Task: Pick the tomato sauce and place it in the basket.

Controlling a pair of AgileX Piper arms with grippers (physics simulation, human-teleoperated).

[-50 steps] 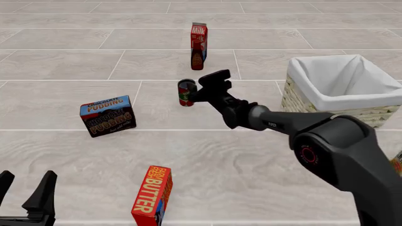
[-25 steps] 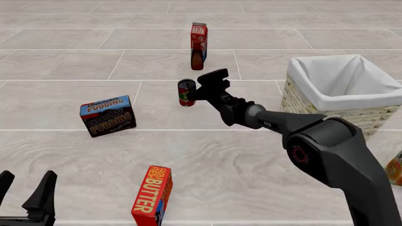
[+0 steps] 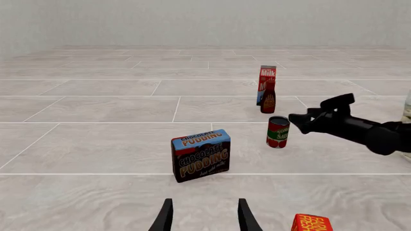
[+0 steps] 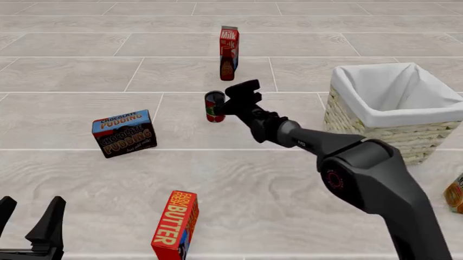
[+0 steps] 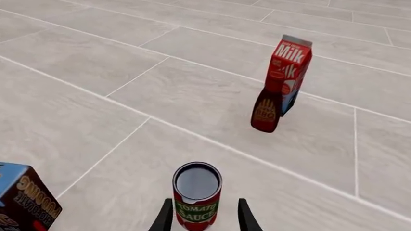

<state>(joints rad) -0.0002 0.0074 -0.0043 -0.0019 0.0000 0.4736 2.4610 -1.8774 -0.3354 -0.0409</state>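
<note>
The tomato sauce (image 4: 214, 106) is a small dark red can with a red and green label, standing upright on the tiled floor. It also shows in the left wrist view (image 3: 278, 131). In the right wrist view the tomato sauce (image 5: 196, 197) stands between my right gripper's open fingers (image 5: 246, 219). My right gripper (image 4: 230, 101) is at the can's right side, level with it. The basket (image 4: 391, 116), pale wicker with a white lining, stands to the right. My left gripper (image 4: 29, 226) is open and empty at the near left.
A red milk carton (image 4: 229, 40) with a dark bottle (image 4: 227, 69) in front of it stands beyond the can. A chocolate pudding box (image 4: 124, 133) is at the left, a butter box (image 4: 175, 225) near the front, and an orange-labelled can (image 4: 456, 194) at the right edge.
My right arm has stretched a little further forward, bringing its gripper closer around the tomato sauce. The can and my left gripper have not moved.
</note>
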